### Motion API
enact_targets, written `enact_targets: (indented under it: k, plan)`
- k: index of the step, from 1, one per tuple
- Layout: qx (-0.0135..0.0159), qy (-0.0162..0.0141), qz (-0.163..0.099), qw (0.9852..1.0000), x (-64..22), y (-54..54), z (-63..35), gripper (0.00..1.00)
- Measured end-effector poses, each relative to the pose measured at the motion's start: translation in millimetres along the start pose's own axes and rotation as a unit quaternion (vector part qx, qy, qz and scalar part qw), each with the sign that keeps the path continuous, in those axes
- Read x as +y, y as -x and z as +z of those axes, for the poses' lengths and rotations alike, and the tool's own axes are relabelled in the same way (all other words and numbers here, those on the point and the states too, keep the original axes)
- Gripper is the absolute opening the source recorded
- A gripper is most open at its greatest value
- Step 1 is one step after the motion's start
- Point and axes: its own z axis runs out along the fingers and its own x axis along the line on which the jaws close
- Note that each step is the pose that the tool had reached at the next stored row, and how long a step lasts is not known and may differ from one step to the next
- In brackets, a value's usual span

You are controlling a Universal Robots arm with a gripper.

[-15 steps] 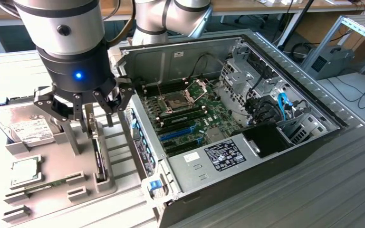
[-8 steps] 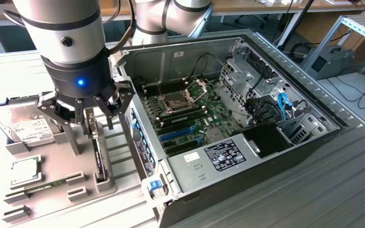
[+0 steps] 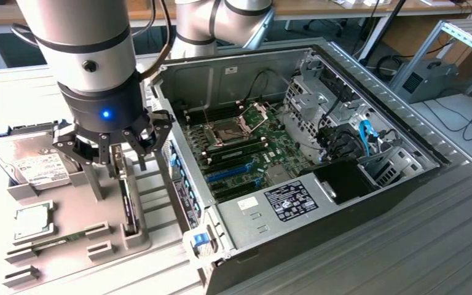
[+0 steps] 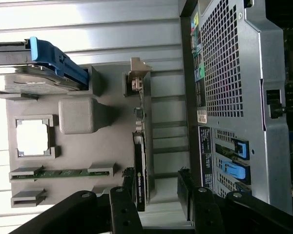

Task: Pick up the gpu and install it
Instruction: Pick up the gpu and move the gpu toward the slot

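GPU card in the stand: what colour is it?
Black gpu, pale metal bracket at one end; clearest in the wrist view.

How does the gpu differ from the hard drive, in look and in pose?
The gpu stands on its edge; the hard drive does too, but at right angles to it. The gpu is thin and dark; the hard drive is silver with a white label. The open gripper hangs above the gpu, not the hard drive. Both sit on the grey holder.

The exterior camera looks steeply down on the bench, computer case and parts tray. My wrist camera faces straight down past my claw, close, sharing tray and case wall.
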Motion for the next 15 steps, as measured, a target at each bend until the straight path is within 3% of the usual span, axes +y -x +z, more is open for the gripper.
enact_targets:
  k: [15]
  plan:
    - [0.0001,0.0001,-0.002,1.0000,11.4,-8.2,21.2,0.48]
